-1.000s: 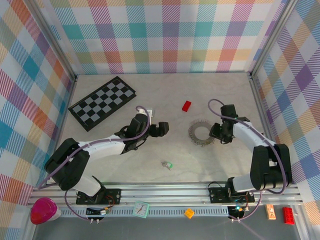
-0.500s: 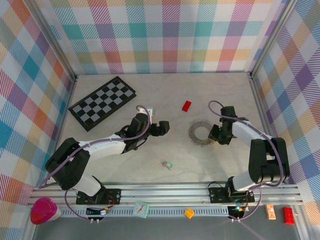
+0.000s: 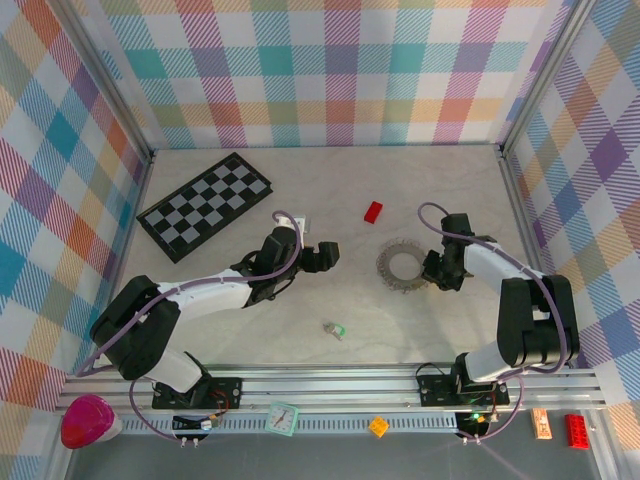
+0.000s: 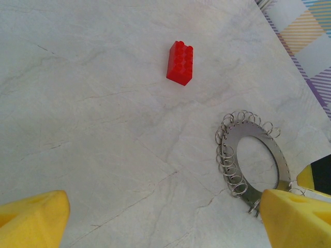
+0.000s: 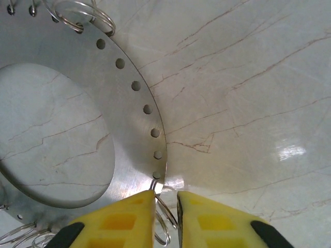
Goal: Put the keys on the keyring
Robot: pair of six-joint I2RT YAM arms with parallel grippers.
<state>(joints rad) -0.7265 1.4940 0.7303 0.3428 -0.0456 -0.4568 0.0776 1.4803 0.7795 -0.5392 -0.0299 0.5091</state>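
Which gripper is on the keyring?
The right gripper, fingers flanking a wire loop at the keyring's rim; the left gripper hangs open, apart from it.

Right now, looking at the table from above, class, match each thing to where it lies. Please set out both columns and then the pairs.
Things
1. chequerboard
2. red block
3. keys
4. keyring

Places
a. lying alone at the near middle
b. far left, set at an angle
c. right of middle, touched by the right gripper
d. just beyond the keyring, toward the back wall

Pairs: 1-b, 2-d, 3-a, 4-c
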